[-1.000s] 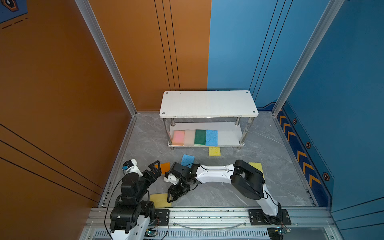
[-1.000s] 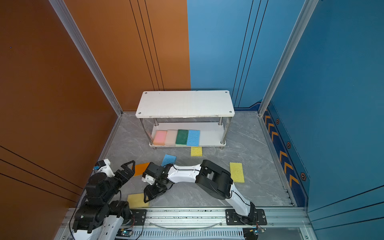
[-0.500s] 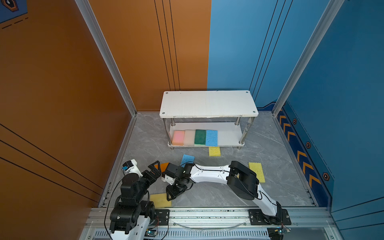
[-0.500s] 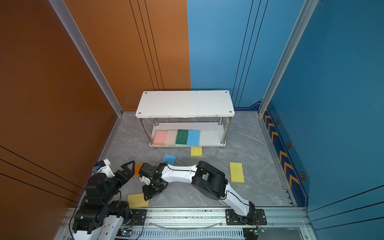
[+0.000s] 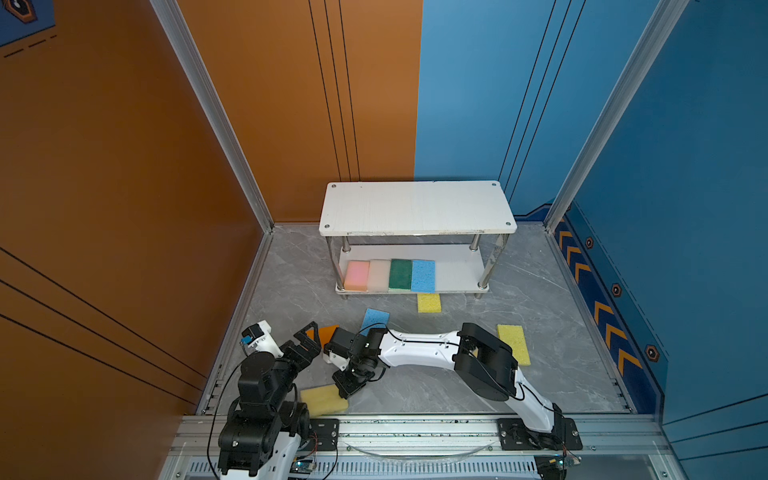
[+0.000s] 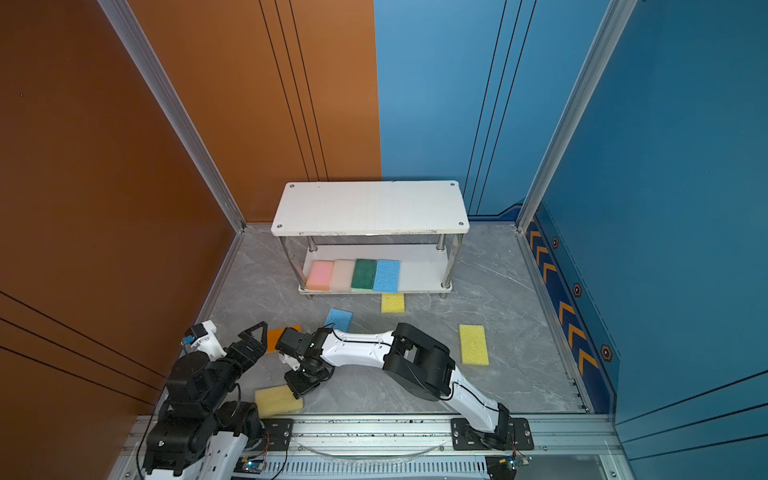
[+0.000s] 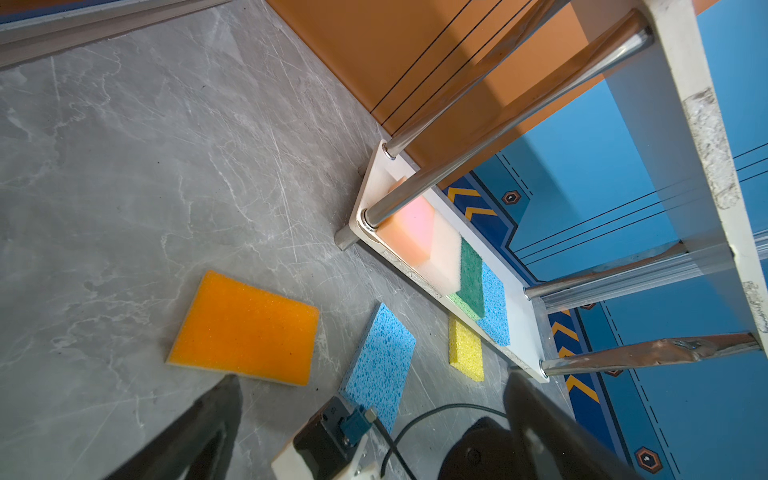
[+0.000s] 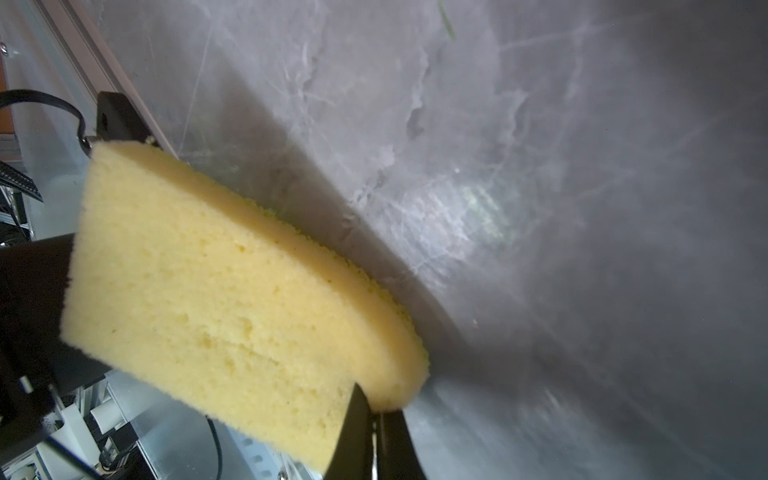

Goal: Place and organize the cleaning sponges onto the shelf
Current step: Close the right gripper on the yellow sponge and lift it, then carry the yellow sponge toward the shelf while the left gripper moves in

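Note:
My right gripper [image 5: 347, 388] [image 8: 376, 409] is shut on a corner of a thick yellow sponge [image 5: 322, 400] [image 8: 216, 291] at the front left of the floor. The left gripper [image 5: 305, 338] [image 7: 372, 378] hangs open just behind it, holding nothing. An orange sponge [image 7: 245, 328], a blue sponge [image 7: 380, 361] and a small yellow sponge [image 5: 429, 302] lie on the floor before the shelf [image 5: 415, 208]. Another yellow sponge [image 5: 513, 343] lies to the right. On the shelf's lower board, pink [image 5: 356, 275], off-white [image 5: 379, 274], green [image 5: 400, 273] and blue [image 5: 423, 275] sponges lie side by side.
The right part of the lower board [image 5: 457, 270] and the top board carry nothing. Orange and blue walls close in the grey marble floor [image 5: 415, 386]. A metal rail [image 5: 415, 432] runs along the front edge, right next to the held sponge.
The right gripper has shifted a little to the left and closed from half open onto the thick yellow sponge's corner. The left arm has stayed put.

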Tool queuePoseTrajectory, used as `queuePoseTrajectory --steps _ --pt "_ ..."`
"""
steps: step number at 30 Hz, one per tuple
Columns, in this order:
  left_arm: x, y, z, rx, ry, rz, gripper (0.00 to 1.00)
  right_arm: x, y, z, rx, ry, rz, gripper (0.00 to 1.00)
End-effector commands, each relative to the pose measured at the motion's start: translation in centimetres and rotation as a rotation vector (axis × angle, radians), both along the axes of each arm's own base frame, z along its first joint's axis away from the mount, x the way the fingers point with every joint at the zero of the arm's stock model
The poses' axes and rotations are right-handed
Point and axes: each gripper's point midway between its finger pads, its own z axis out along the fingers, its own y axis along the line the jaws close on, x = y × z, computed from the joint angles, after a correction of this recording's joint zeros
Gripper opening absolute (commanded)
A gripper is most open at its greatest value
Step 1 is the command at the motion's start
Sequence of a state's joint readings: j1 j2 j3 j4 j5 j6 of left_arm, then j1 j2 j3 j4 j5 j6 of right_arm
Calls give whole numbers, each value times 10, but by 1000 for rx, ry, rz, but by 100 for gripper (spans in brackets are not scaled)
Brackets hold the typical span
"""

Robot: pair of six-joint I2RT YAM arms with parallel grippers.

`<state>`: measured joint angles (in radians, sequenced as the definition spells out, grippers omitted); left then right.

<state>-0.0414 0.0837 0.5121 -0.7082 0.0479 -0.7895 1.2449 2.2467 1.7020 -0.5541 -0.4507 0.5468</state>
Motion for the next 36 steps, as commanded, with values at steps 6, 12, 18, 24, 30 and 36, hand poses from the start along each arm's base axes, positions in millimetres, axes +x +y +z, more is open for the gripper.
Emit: queuePoseTrajectory --steps 6,12,18,24,30,36 --pt "1 -8 6 6 -12 -53 98 43 -43 12 -21 -112 -153 0" --pt "17 -45 8 -45 19 -260 98 68 -96 42 -26 -216 -141 0" --pt "33 -93 4 -87 129 -555 98 88 -175 63 -166 -410 -18 0" --pt "36 -140 4 -159 236 -874 98 101 -208 99 -107 -530 32 0" --pt "21 -190 6 -190 290 -1160 99 103 -217 124 -73 -591 93 0" --pt "14 -218 4 -172 327 -1298 98 99 -213 135 -45 -581 103 0"
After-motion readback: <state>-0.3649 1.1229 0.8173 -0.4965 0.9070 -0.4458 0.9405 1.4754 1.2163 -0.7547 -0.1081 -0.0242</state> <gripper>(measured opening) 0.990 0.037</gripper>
